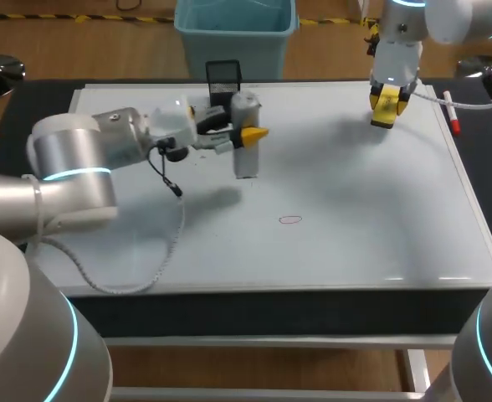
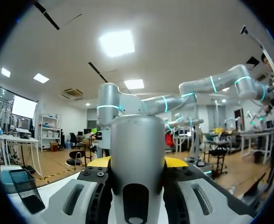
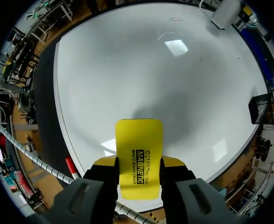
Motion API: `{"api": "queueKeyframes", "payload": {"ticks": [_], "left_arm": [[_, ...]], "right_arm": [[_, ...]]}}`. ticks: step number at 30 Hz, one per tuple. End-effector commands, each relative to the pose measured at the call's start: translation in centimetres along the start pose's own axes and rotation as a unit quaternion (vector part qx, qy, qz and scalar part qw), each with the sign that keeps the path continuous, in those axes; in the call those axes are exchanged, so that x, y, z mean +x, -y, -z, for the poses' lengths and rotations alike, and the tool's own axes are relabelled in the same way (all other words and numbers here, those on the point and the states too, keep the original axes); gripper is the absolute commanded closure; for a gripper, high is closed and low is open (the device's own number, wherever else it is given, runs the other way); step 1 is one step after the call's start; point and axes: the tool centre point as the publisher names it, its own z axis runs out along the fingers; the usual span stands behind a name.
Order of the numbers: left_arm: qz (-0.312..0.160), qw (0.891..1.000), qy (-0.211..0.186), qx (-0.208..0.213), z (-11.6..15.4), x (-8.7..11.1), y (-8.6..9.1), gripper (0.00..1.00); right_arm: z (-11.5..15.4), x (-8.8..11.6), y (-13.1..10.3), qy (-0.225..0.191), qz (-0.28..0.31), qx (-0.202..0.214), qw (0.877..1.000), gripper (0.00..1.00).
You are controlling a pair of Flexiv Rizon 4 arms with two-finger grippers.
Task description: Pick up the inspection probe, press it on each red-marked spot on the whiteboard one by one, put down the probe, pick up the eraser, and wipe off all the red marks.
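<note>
Whiteboard, wide and white, covers most of a dark table. Two silver arms reach over it.

The left arm comes in from the near left side and stretches across the far left part of the board. Its left gripper is closed around the inspection probe, a stout grey cylinder standing roughly upright. In the left wrist view the two yellow-tipped fingers press against opposite sides of the probe, which fills the left gripper. I cannot tell whether the probe's lower end touches the board.

The right arm hangs over the far right corner. Its right gripper is closed on the eraser, a flat yellow block. In the right wrist view the eraser is pinched from both sides by the right gripper, with the whiteboard spread out ahead.

A black mesh holder stands at the far edge, just behind the probe. A red marker lies along the right edge. One small red mark, a thin oval outline, sits near the board's middle, well apart from both tools.
</note>
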Motion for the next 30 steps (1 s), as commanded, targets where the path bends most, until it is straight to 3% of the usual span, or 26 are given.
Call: {"api": "queueKeyframes", "payload": {"ticks": [1,13,30], "left_arm": [[0.003,1.0,-0.013,0.001,-2.5,1.2,-1.4,1.0],[0.02,0.999,-0.042,0.012,-4.9,5.4,-3.0,1.0],[0.036,0.998,-0.047,0.029,-5.4,7.8,-4.4,1.0]], "right_arm": [[0.1,0.0,0.1,-0.002,0.001,0.0,1.0,1.0],[0.1,0.0,0.1,-0.002,0.001,0.0,1.0,1.0],[0.1,0.0,0.1,-0.002,0.001,0.0,1.0,1.0]]}}
